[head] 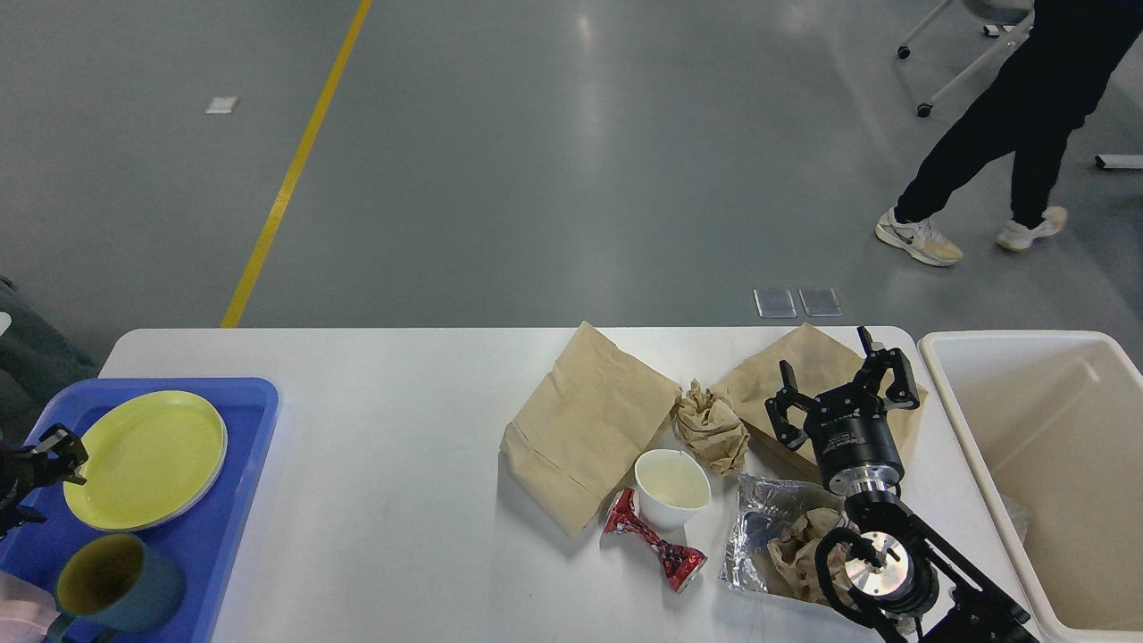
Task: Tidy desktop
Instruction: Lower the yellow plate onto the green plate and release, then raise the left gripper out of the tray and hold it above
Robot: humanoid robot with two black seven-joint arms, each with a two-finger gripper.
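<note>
Two paper bags (585, 424) lie on the desktop (393, 446) beside a crumpled wad (712, 427) and a white cup (671, 487). Over the far bag the right gripper (842, 390) hovers, fingers spread wide, holding nothing — the left gripper (49, 451) sits at the blue tray (237, 500), its state unclear.

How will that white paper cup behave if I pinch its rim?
The white paper cup stands upright and looks empty, so it is probably light and apt to tip. Its thin wall will likely flex. The red wrapper touching its base may drag along.
</note>
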